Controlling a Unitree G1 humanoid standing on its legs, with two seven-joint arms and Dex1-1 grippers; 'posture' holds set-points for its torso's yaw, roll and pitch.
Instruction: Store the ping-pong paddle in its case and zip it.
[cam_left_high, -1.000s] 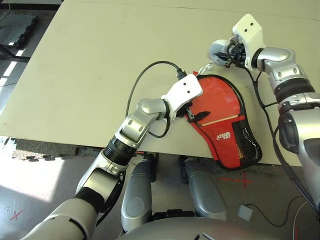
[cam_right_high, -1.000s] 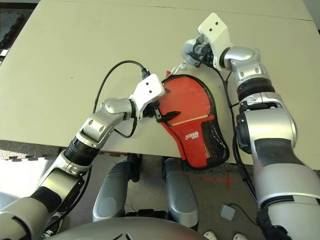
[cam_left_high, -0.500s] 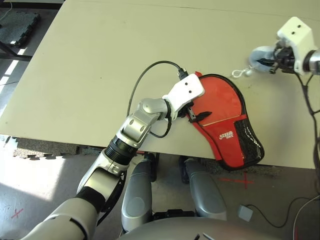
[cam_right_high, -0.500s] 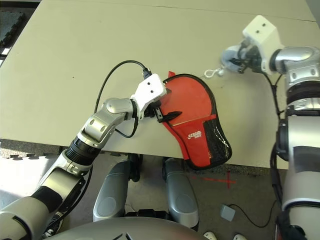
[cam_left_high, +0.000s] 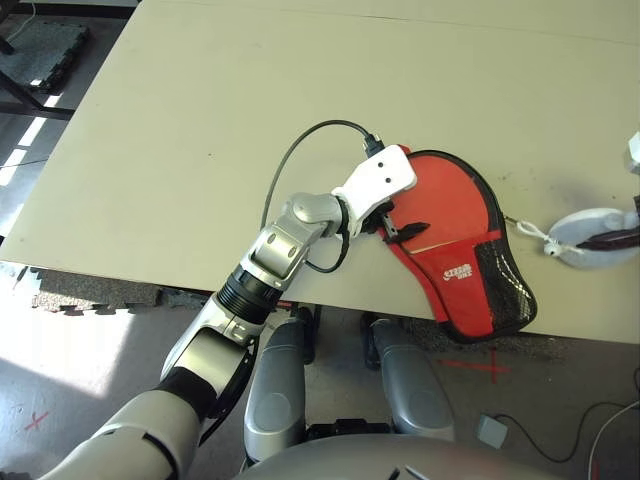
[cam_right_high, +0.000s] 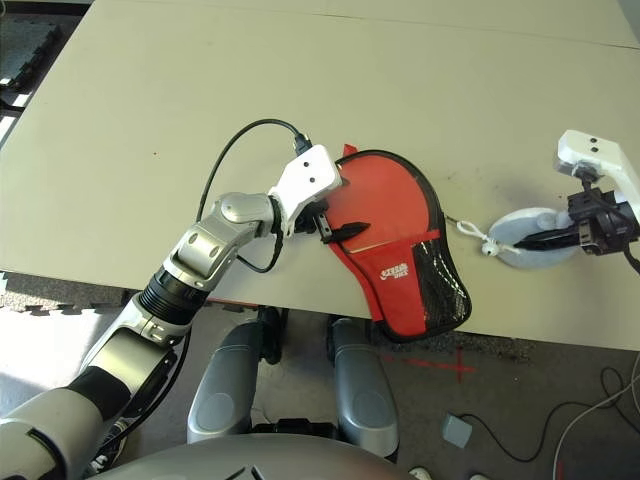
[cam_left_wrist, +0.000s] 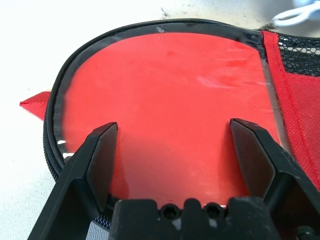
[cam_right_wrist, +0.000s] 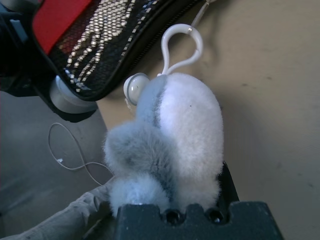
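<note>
The red case (cam_left_high: 452, 205), with black zipper trim and a mesh pocket (cam_left_high: 500, 285), lies at the table's front edge, its narrow end hanging over it. My left gripper (cam_left_high: 400, 226) is open at the case's left side, its fingers (cam_left_wrist: 100, 155) spread over the round red face (cam_left_wrist: 170, 100). That smooth face is the paddle's rubber, showing through the case's clear window. Right of the case, my right gripper (cam_right_high: 560, 238) is shut on a grey-white plush charm (cam_right_wrist: 175, 135) resting on the table.
The charm's white cord loop (cam_right_high: 484, 240) points toward the case. A black cable (cam_left_high: 300, 160) arcs over the table behind my left wrist. The table's front edge (cam_left_high: 150, 285) runs just under the case. Bare tabletop (cam_left_high: 250, 80) stretches behind and to the left.
My right gripper has carried the charm from beside the case's far end around to the right, down to the table near the front edge. The left gripper has stayed on the case.
</note>
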